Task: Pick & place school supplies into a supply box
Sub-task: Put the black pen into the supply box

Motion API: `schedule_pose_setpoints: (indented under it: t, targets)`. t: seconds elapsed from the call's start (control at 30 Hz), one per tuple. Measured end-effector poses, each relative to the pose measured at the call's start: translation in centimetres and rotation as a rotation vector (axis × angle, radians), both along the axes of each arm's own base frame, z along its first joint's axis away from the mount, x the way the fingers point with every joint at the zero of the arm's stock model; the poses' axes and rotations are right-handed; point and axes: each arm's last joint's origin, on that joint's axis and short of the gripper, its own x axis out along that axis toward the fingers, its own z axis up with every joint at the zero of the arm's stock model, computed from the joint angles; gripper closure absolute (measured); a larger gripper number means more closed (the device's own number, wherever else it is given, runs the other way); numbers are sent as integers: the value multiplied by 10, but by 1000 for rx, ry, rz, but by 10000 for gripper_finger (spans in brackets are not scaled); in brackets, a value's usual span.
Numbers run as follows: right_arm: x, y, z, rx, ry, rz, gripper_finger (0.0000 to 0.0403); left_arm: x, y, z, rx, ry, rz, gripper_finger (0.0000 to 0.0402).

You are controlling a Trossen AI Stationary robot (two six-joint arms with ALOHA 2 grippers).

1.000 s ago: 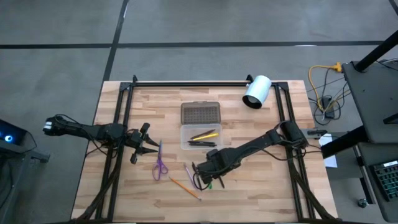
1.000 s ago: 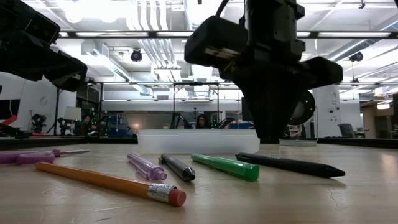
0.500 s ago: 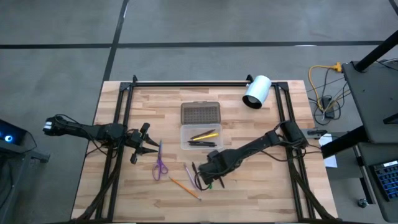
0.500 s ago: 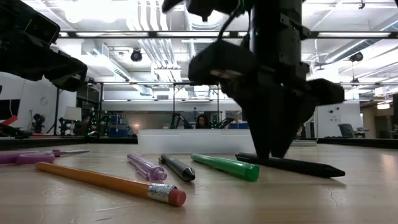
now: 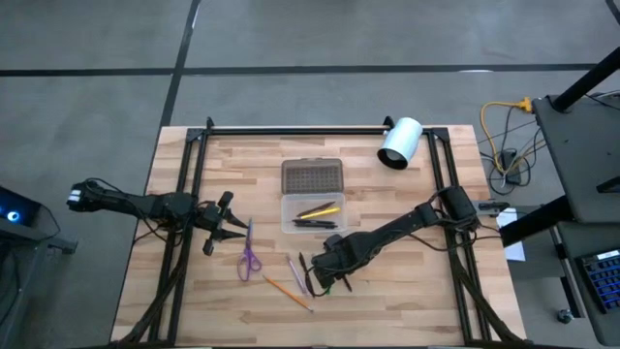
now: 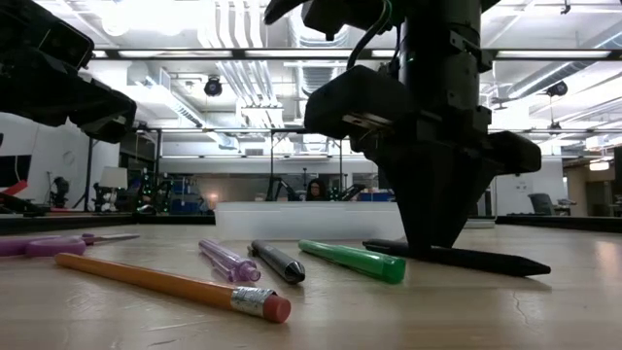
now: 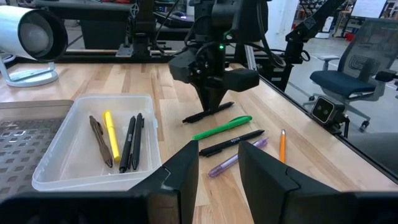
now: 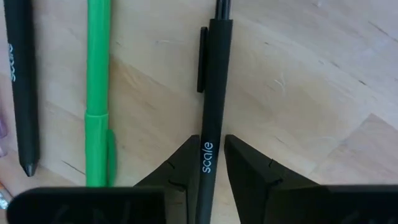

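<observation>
The right gripper (image 8: 211,165) straddles a black pen (image 8: 213,93) printed "scale", lying on the table (image 8: 311,81) beside a green pen (image 8: 97,74). The left gripper (image 7: 217,165) waits apart near the supply box (image 7: 93,146)

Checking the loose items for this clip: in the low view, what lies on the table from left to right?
Purple scissors → orange pencil → purple pen → dark pen → green pen → black pen, with the right pincer down on it.
</observation>
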Motion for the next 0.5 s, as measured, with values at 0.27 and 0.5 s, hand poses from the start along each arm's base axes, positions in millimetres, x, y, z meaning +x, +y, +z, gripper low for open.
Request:
schedule_pose_setpoints:
  t: [0.27,0.5]
  targets:
    - [-2,4,-1,-79,-27,67,333,0,0,0,0,0,0,303]
    - [-2,5,-1,-86,-25,63,346,0,0,0,0,0,-1,303]
